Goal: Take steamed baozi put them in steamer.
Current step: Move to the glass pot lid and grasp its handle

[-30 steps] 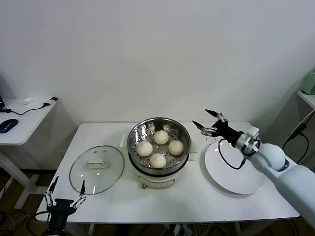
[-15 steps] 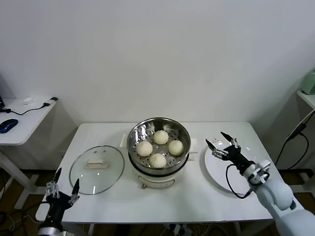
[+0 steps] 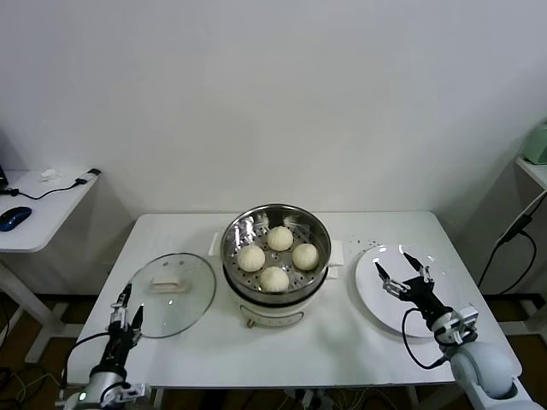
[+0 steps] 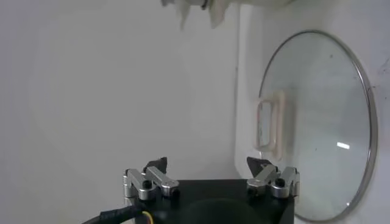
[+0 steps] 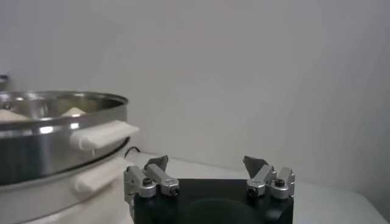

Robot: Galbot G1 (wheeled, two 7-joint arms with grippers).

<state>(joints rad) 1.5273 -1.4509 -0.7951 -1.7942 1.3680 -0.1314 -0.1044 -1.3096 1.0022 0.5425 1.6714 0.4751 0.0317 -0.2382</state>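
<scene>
The steamer point(image 3: 275, 256) stands mid-table, a shiny steel pot on a cream base, with several cream-white baozi point(image 3: 274, 278) resting on its perforated tray. In the right wrist view the steamer point(image 5: 55, 140) fills one side and a baozi top point(image 5: 73, 112) peeks over its rim. My right gripper point(image 3: 402, 267) hovers open and empty over the white plate, well to the right of the steamer; the same gripper point(image 5: 206, 163) holds nothing. Open and empty too, my left gripper point(image 3: 128, 307) sits at the table's front left by the glass lid, its jaws point(image 4: 207, 164) spread wide.
A round glass lid point(image 3: 168, 293) lies flat left of the steamer; its handle point(image 4: 270, 122) shows in the left wrist view. A flat white plate point(image 3: 376, 301) lies to the right. A side desk with a blue mouse point(image 3: 14, 218) stands far left.
My right arm has drawn back from beside the steamer's right rim toward the front, coming down over the plate. My left gripper has shifted slightly right toward the lid's edge. Both stayed open.
</scene>
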